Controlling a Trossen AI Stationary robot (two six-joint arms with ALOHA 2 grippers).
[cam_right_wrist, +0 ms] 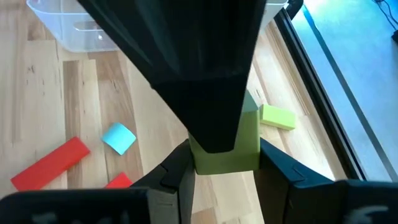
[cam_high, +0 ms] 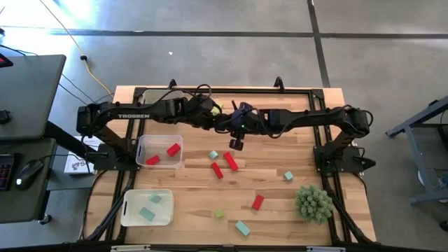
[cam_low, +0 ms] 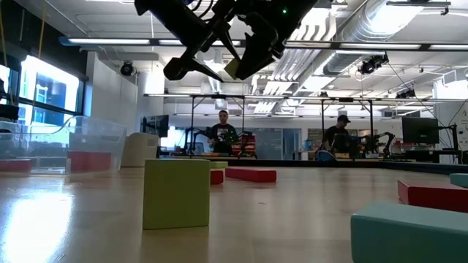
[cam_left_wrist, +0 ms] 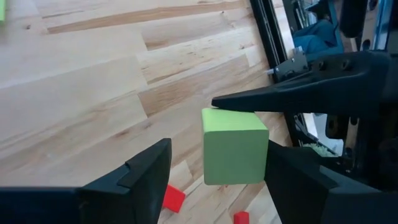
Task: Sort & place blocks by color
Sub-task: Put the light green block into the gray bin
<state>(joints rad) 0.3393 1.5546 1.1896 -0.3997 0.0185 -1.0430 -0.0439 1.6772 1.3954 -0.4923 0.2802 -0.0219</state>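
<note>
at upper centre of the high view, the right claw (cam_right_wrist: pixel 221 171) is clamping a green block (cam_left_wrist: pixel 234 147) that is sitting between the left claw's (cam_left_wrist: pixel 217 174) apart fingers.

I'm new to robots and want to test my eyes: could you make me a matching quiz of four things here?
1. green cube
2. middle bin, seen from above
3. lower bin
4. spiky plant

a. holds teal blocks
b. stands on the table
c. pinched in the right gripper
d. holds red blocks

Pairs: 1-c, 2-d, 3-a, 4-b
</note>
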